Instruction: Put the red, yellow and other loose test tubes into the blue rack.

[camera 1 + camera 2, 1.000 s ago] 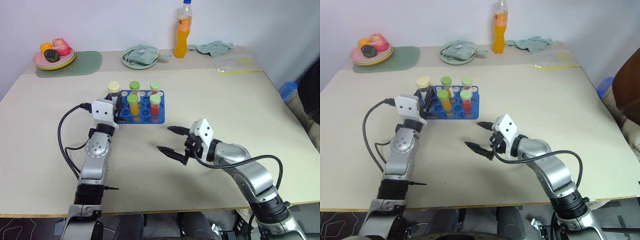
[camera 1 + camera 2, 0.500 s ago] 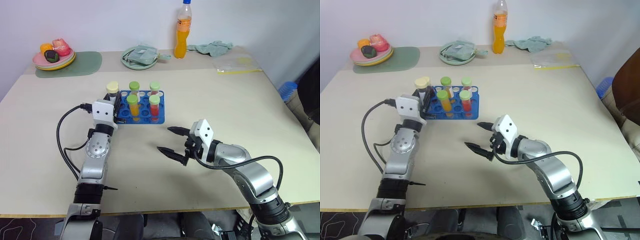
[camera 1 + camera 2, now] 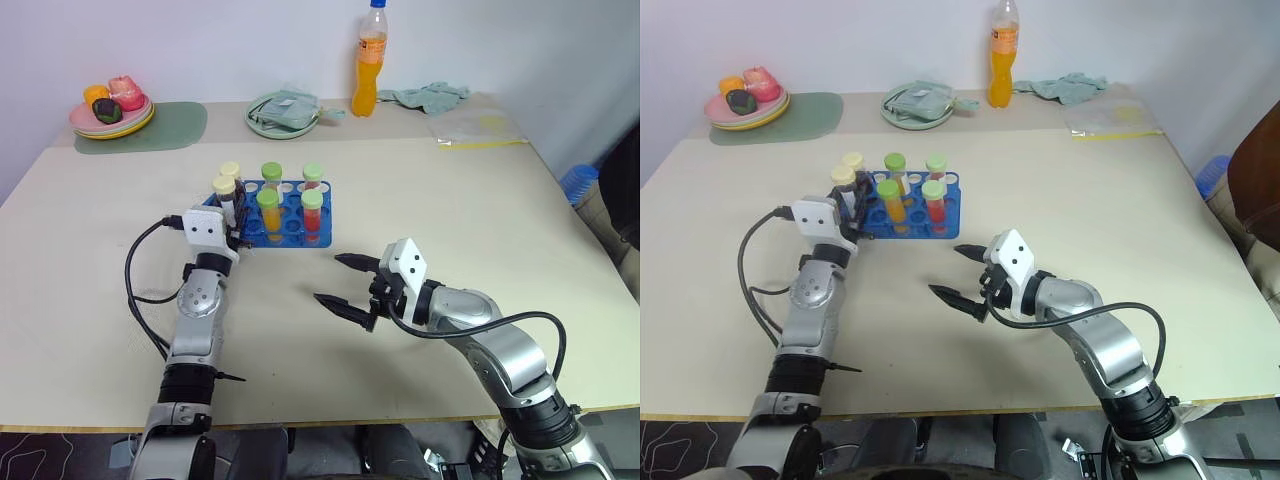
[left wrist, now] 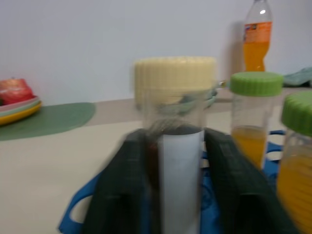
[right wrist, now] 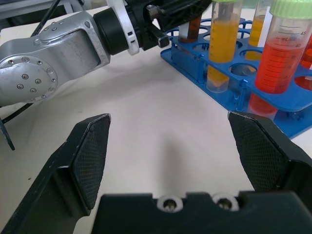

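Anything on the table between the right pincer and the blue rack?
No. In the left eye view, bare tabletop separates the right pincer from the blue rack.

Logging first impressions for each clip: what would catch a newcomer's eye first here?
The blue rack near the table's middle, holding upright tubes of orange and red liquid under green caps. The left gripper sits at its left end around a cream-capped tube; the right gripper hovers open over bare table nearby. An orange drink bottle stands at the far edge.

blue rack (image 3: 285,240) — upright capped tubes (image 3: 267,213) | red, orange, dark fills
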